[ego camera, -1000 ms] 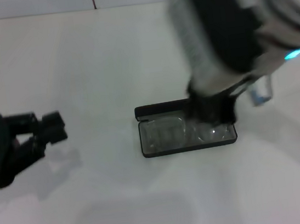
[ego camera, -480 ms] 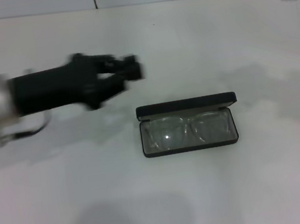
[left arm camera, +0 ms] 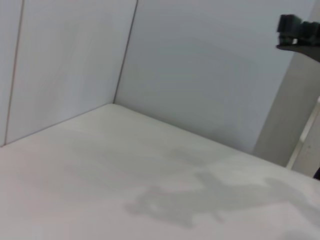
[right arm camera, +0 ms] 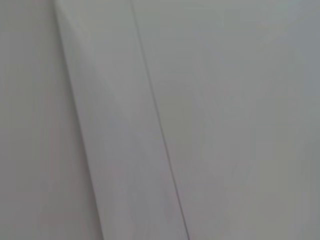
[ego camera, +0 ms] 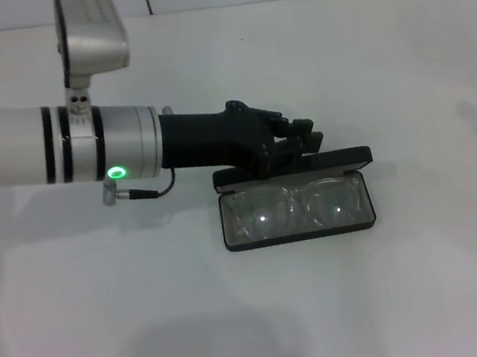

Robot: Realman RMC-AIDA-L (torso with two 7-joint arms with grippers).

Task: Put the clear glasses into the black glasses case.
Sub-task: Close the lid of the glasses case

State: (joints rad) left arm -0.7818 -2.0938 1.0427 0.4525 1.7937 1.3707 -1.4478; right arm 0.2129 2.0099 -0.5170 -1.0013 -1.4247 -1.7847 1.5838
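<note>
Here the left gripper (ego camera: pixel 308 138) (whether clenched, I cannot tell) hovered at the open case's (ego camera: pixel 301 236) lid, glasses (ego camera: pixel 298 207) inside, just below it.

The head camera is looking forward and down from above onto the white table (ego camera: pixel 239 319), taking in the open case (ego camera: pixel 298 208) near the middle and the left arm (ego camera: pixel 85 150) reaching in from the left. The left wrist camera is facing low across the same tabletop (left arm camera: pixel 100 165) toward the pale walls (left arm camera: pixel 200 65) meeting in a corner. The right wrist camera is pointing close at a plain pale panel (right arm camera: pixel 225 100) with a seam, sharing nothing recognisable with the others.
</note>
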